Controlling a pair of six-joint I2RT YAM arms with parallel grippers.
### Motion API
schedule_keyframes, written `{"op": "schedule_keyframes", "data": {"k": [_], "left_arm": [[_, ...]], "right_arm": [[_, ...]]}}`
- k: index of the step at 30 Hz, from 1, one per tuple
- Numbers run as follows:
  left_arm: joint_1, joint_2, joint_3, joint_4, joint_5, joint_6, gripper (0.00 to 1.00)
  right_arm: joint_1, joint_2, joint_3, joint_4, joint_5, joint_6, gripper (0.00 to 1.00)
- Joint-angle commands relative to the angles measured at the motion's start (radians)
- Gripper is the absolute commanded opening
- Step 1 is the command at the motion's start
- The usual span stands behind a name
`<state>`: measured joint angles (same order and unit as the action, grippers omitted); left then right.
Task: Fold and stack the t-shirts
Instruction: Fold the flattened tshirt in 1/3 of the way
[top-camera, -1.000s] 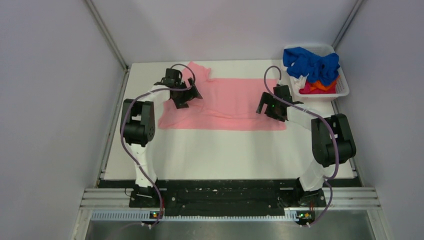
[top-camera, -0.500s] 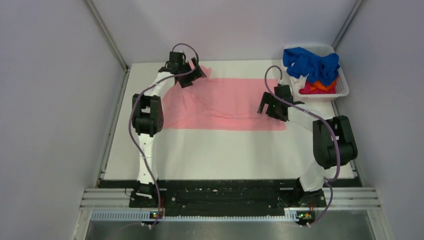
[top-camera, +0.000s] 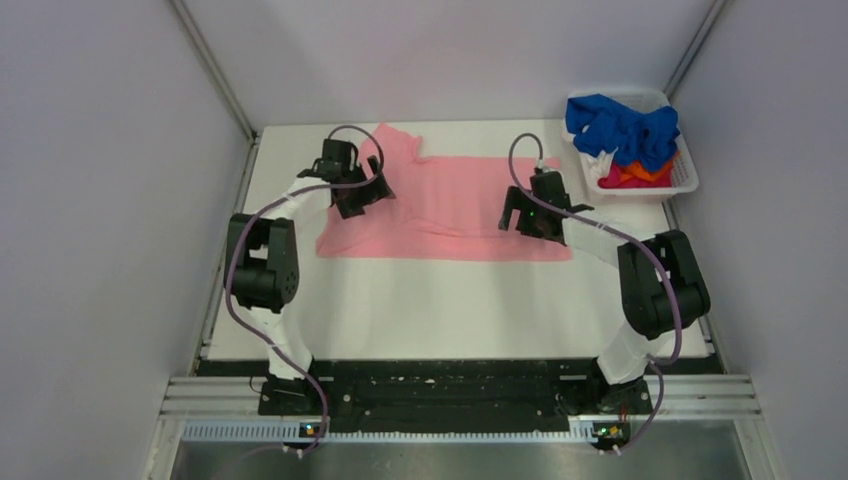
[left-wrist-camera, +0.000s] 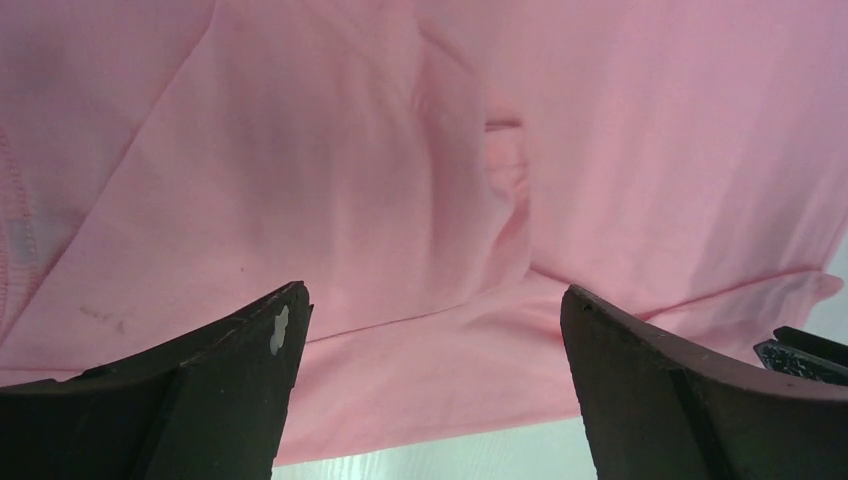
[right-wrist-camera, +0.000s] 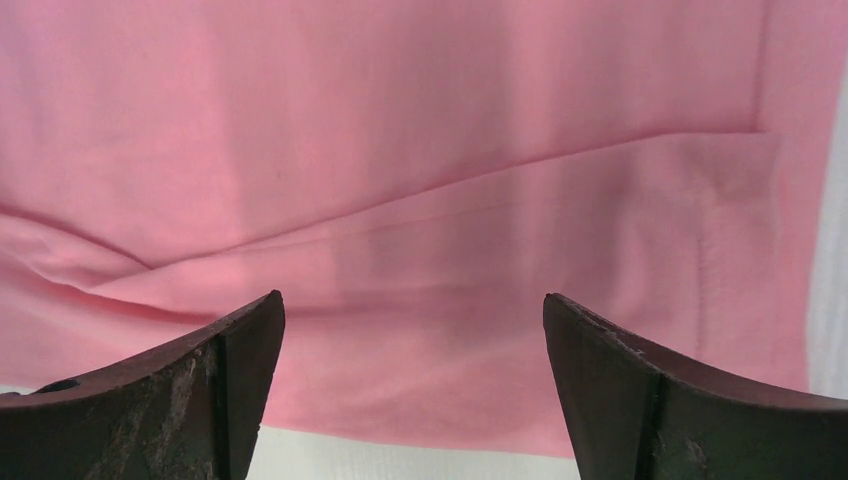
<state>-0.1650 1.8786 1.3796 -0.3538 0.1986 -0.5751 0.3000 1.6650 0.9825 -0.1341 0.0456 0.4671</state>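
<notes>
A salmon-pink t-shirt (top-camera: 450, 205) lies spread flat across the far half of the table, one sleeve pointing to the far left. Over its left part hovers my left gripper (top-camera: 358, 192), open, with only pink cloth (left-wrist-camera: 400, 150) and a strip of table showing between its fingers (left-wrist-camera: 432, 292). My right gripper (top-camera: 520, 213) hangs over the shirt's right part, also open (right-wrist-camera: 412, 296), above a long fold crease (right-wrist-camera: 400, 130) near the shirt's front edge. Neither gripper holds any cloth. More t-shirts, royal blue (top-camera: 625, 125) and orange-red (top-camera: 635, 175), are heaped in the basket.
A white plastic basket (top-camera: 690, 182) stands at the far right corner of the white table (top-camera: 450, 300). Grey walls close in the left, right and far sides. The arm bases sit on a black rail (top-camera: 450, 385) at the near edge.
My left gripper swung out to the far sleeve and came back over the shirt's left part. The right gripper shifted slightly left and farther onto the shirt. Both stayed open.
</notes>
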Motion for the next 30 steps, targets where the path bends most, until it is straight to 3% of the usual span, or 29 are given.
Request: {"op": "schedule_keyframes", "data": {"k": [1,7,12,18,25,30], "left_arm": [[0.015,0.056,-0.024,-0.02,-0.025,-0.024,0.99],[0.021,-0.049,-0.266,0.019,-0.055,-0.061,0.99],[0.019,-0.256,-0.585,0.07,-0.075,-0.114,0.99],[0.013,-0.571,-0.861,0.033,-0.107,-0.187,0.99],[0.004,-0.842,-1.006,-0.027,-0.087,-0.232,0.99],[0.001,-0.996,-1.019,-0.108,-0.115,-0.24,0.99]], "right_arm": [[0.051,0.042,0.021,0.01,0.067,0.017,0.99],[0.064,-0.012,-0.15,0.014,0.056,0.094,0.99],[0.126,-0.16,-0.315,-0.023,0.071,0.15,0.99],[0.246,-0.418,-0.5,-0.148,0.084,0.3,0.99],[0.296,-0.714,-0.657,-0.26,-0.02,0.48,0.99],[0.3,-0.882,-0.662,-0.337,-0.03,0.485,0.99]]}}
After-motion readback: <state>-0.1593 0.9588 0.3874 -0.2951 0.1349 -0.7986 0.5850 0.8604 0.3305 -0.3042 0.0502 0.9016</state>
